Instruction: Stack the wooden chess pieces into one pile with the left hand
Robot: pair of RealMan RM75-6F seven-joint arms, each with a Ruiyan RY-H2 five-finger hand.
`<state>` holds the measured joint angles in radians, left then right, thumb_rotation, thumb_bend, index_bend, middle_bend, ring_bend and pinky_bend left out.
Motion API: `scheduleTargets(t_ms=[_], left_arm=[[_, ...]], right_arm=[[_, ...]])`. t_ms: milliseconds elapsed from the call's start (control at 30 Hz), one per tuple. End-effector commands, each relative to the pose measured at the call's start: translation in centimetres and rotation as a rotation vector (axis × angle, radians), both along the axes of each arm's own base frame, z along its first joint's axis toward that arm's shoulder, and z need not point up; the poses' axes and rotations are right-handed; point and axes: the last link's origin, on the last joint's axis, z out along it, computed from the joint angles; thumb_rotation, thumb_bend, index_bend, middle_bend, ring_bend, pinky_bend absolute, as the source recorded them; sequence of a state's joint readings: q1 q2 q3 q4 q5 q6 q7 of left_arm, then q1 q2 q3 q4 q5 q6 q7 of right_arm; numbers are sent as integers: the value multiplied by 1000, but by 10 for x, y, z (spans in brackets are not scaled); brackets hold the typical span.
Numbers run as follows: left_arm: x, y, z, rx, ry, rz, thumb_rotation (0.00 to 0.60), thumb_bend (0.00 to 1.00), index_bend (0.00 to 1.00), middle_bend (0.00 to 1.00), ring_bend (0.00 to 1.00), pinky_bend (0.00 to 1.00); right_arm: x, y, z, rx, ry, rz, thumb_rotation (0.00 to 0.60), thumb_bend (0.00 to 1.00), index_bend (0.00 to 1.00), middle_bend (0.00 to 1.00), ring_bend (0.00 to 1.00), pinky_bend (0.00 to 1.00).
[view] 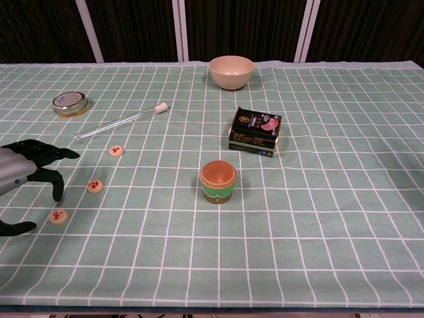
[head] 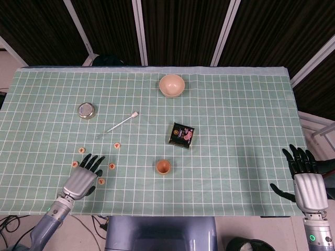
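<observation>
Over on the far left, the left hand point(head: 81, 179) hovers low over the green checked bench point(head: 235, 120), fingers point(view: 50, 154) spread wide and holding nothing. The wooden chess pieces lie loose around it, none stacked: one piece point(head: 75, 163) just off the fingertips to the left, another piece point(head: 81, 150) a little beyond that, a third piece point(head: 101, 181) right beside the hand on its right (from the chest view it sits between the thumb and the fingers, though contact is hard to judge), a fourth piece point(head: 111, 166) just ahead of the fingertips, and a fifth piece point(head: 117, 145) farther up the cloth.

Behind them sits a round tin point(head: 86, 110), and a glass tube point(head: 120, 124) lies slantwise between the tin and the middle of the bench. Moving along: a small orange cup point(head: 163, 167) with a green band stands upright near centre, a dark packet point(head: 181, 135) lies flat just behind it, and a beige bowl point(head: 171, 85) rests toward the far edge.

At the far right, the right hand point(head: 306, 183) sits off the bench edge, fingers apart, empty, well away from everything.
</observation>
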<state>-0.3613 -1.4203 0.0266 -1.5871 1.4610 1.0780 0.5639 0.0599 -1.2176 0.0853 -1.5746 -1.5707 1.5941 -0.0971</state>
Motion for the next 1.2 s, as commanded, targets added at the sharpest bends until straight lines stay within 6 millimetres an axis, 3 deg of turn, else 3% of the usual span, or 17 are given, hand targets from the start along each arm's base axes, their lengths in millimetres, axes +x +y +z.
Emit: scheduleTargets(t_ms=[33, 1200], left_arm=[[0, 1, -3, 6, 7, -2, 600, 270, 451, 2, 0, 0], [8, 4, -24, 0, 67, -35, 600, 313, 517, 27, 0, 0]], right_arm=[[0, 0, 0, 0, -1, 0, 600, 232, 89, 13, 25, 0], [0, -1, 1, -1, -9, -5, 600, 232, 89, 14, 25, 0]])
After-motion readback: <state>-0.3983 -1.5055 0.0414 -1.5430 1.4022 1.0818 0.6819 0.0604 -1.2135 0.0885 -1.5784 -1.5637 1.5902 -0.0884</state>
